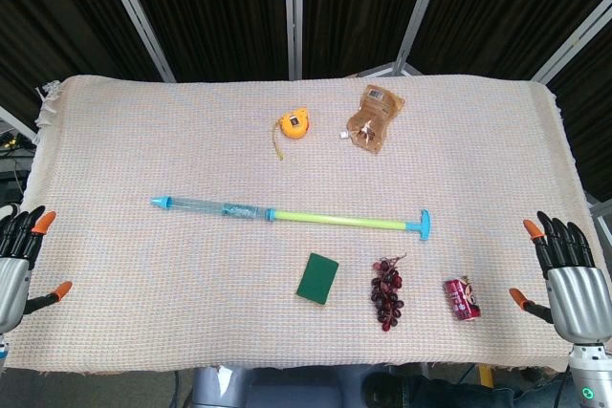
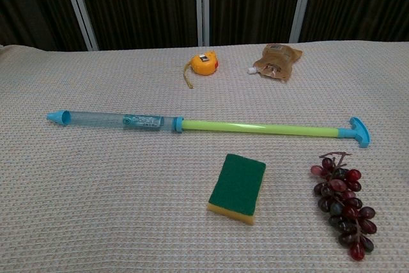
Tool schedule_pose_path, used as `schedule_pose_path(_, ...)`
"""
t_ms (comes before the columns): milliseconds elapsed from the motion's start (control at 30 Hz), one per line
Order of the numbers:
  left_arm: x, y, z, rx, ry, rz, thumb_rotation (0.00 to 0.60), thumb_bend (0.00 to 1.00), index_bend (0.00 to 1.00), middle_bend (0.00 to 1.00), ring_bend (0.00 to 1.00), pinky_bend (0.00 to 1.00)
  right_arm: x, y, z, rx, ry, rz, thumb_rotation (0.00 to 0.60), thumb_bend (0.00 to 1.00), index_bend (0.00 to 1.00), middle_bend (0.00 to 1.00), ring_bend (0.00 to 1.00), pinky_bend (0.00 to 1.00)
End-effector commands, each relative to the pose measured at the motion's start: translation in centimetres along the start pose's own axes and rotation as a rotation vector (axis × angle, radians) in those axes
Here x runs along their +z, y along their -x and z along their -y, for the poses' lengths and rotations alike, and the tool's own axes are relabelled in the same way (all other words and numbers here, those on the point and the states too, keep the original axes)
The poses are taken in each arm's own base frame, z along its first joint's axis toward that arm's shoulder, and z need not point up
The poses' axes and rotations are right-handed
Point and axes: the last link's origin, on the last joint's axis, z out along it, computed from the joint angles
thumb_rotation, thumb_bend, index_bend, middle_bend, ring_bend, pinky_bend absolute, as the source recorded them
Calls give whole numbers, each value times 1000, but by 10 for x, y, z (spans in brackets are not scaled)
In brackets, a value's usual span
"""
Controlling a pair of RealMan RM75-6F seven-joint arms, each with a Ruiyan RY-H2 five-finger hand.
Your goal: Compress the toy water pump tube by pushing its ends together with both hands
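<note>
Nearest, the left hand (image 1: 17, 260) and right hand (image 1: 566, 274) hover at the surface (image 1: 143, 332) edges, fingers spread, holding nothing. The toy water pump tube (image 1: 287, 216) lies fully extended mid-surface. Best to reach nozzle and handle together, then push inward along its axis.

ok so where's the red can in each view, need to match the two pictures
Head view: the red can lies on its side near the front edge of the table, right of the grapes, not far from the right hand.
Chest view: not in it; the frame ends just past the grapes.
Shared landmark: the grapes, with the green sponge to their left in both views.
</note>
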Motion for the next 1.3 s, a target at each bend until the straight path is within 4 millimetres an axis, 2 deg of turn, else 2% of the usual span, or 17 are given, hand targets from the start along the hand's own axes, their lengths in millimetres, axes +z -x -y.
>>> schedule_pose_path(33,0,1,0,1,-1,2,600,0,0,0,0,0,0,0,0,0,-1,-1,600,0,0,0,0,0)
schedule_pose_path(200,0,2,-1,5,0,5,600,0,0,0,0,0,-1,3,0,-9,-3,12,600,0,0,2,0,0)
schedule_pose_path(233,0,2,-1,5,0,7,600,0,0,0,0,0,-1,5,0,-9,-3,16,600,0,0,28,7,0)
schedule_pose_path(267,0,2,-1,5,0,8,600,0,0,0,0,0,0,6,1,-8,-3,19,600,0,0,140,106,0)
schedule_pose_path(300,0,2,-1,4,2,9,600,0,0,0,0,0,3,8,2,-2,-6,22,600,0,0,322,298,0)
schedule_pose_path(333,0,2,-1,3,3,8,600,0,0,0,0,0,6,10,4,2,-13,21,600,0,0,457,448,26)
schedule_pose_path(367,0,2,-1,1,4,8,600,0,0,0,0,0,11,11,6,5,-22,21,600,0,0,628,668,158)
schedule_pose_path(400,0,2,-1,-1,5,9,600,0,0,0,0,0,19,14,9,6,-38,34,600,0,0,731,793,365)
schedule_pose_path(433,1,2,-1,-2,6,11,600,0,0,0,0,0,27,17,11,1,-53,45,600,0,0,775,841,528)
schedule_pose_path(467,2,4,-1,-2,7,15,600,0,0,0,0,0,36,19,15,-3,-69,54,600,0,0,829,890,739)
schedule_pose_path(500,4,5,-2,-2,10,21,600,0,0,0,0,0,49,22,20,-6,-88,74,600,0,0,868,922,864)
schedule_pose_path(600,9,9,-3,8,14,33,600,0,0,0,0,0,82,29,37,-14,-135,137,600,0,36,934,980,992)
schedule_pose_path(700,12,14,-3,22,9,47,600,0,0,0,0,0,112,40,58,9,-173,217,600,0,112,970,1000,1000)
schedule_pose_path(833,16,20,-1,36,-6,66,600,0,0,0,0,0,141,61,82,30,-200,306,600,0,224,992,1000,1000)
schedule_pose_path(1000,21,27,4,50,-25,92,600,0,0,0,0,0,165,90,104,6,-221,376,600,0,343,999,1000,1000)
schedule_pose_path(1133,24,30,7,58,-40,100,600,0,0,0,0,0,176,111,118,-29,-226,422,600,29,378,1000,1000,1000)
schedule_pose_path(1300,25,33,8,60,-48,108,600,0,0,0,0,0,185,131,125,-60,-200,454,600,92,441,1000,1000,1000)
